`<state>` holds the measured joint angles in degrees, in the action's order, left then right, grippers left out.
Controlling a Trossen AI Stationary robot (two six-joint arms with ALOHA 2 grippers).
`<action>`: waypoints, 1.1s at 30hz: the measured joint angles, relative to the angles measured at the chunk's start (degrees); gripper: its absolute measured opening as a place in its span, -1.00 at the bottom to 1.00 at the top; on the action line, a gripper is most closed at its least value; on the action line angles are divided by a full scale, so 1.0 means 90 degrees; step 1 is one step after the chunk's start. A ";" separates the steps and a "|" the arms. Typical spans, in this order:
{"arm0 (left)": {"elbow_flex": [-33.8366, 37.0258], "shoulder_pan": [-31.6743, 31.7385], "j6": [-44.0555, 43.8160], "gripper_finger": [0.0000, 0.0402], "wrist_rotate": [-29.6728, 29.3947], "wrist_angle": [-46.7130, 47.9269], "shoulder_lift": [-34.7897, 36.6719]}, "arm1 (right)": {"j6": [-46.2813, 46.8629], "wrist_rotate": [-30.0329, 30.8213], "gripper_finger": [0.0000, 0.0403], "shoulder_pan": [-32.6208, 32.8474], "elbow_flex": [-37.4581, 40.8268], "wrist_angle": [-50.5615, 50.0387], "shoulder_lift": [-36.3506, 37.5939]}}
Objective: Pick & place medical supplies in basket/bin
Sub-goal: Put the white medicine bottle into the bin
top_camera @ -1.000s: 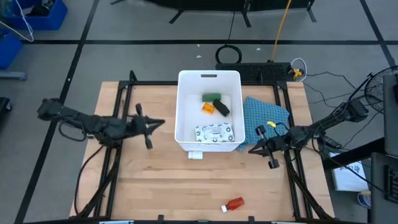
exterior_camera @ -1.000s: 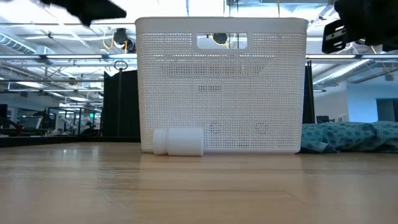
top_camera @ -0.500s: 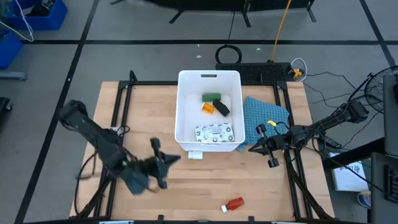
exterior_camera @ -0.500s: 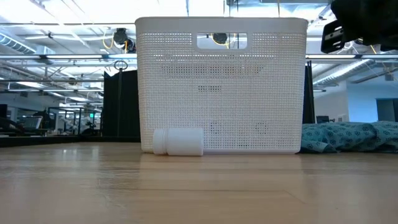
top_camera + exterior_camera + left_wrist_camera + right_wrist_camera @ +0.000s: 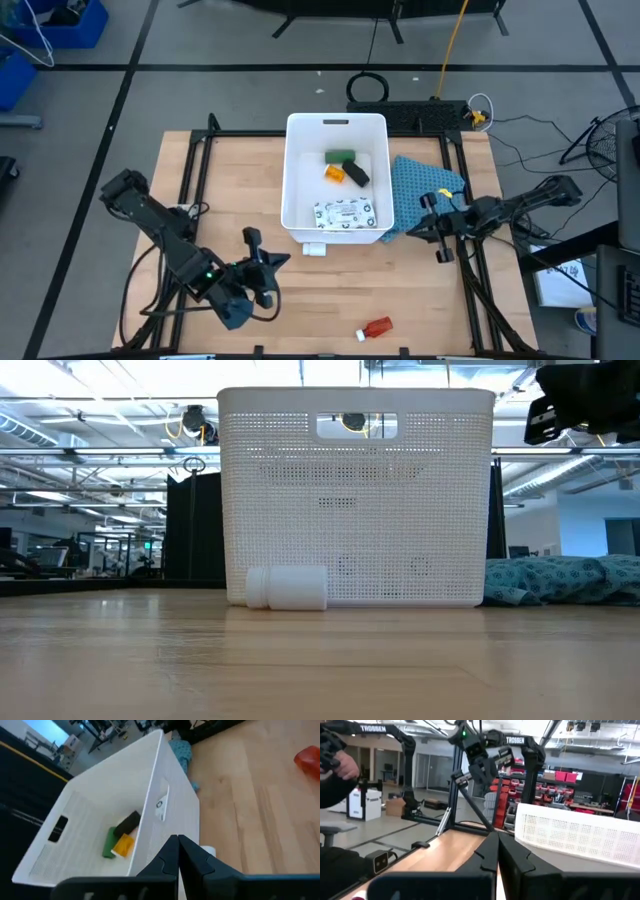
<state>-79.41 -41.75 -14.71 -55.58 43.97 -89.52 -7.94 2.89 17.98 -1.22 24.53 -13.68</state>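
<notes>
The white bin [image 5: 296, 180] stands mid-table. Inside it lie a green block [image 5: 340, 155], an orange vial [image 5: 334, 172], a black block [image 5: 357, 175] and a flat white printed packet [image 5: 344, 214]. A small white bottle [image 5: 314, 250] lies on its side by the bin's near wall. A red white-capped bottle [image 5: 377, 326] lies near the table's near edge. My left gripper [image 5: 283, 259] hangs shut above the table, near-left of the bin, pointing toward it. My right gripper [image 5: 411, 230] hovers shut over the near edge of the blue cloth [image 5: 425, 185], right of the bin.
The blue patterned cloth lies on the table against the bin's right side. Bare wood spreads left of the bin and along the near edge. Black frame rails run along both table sides. A person's hand [image 5: 340, 765] shows in the room beyond the table.
My left arm has swung from beside the bin's left wall toward the table's near edge, rolling as it went; it now stands near-left of the bin, tilted down toward it. My right gripper has drawn back slightly toward the right edge.
</notes>
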 joint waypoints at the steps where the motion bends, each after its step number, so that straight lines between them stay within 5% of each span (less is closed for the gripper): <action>1: 0.0003 0.0002 -0.0052 -0.97 0.0036 0.0042 -0.0003 | -0.0005 0.0001 -1.00 0.0000 0.0000 -0.0172 0.0204; 9: 0.0009 0.0301 0.0066 -0.98 0.0550 -0.0219 -0.0504 | -0.0204 -0.0001 -1.00 0.0000 0.0001 -0.1199 0.1520; 14: 0.0009 0.0497 0.1049 -0.98 0.1230 -0.1308 -0.1248 | -0.0262 0.0197 -1.00 -0.0004 0.0006 -0.1208 0.1504; 19: 0.0010 0.0651 0.1234 -0.86 0.0960 -0.1851 -0.1776 | -0.0122 0.0341 -1.00 -0.0002 0.0006 -0.1271 0.1502; 24: 0.0013 0.0914 0.0658 -0.56 0.1565 -0.1686 -0.1900 | 0.0053 0.0341 -1.00 -0.0002 0.0006 -0.1284 0.1502; 33: 0.0006 0.1192 0.0735 0.28 0.2205 -0.1412 -0.2321 | 0.0141 0.0341 -1.00 -0.0002 0.0006 -0.1287 0.1499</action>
<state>-79.35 -31.03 -8.10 -35.74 31.27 -110.40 -6.68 5.96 17.96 -1.17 12.94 -0.19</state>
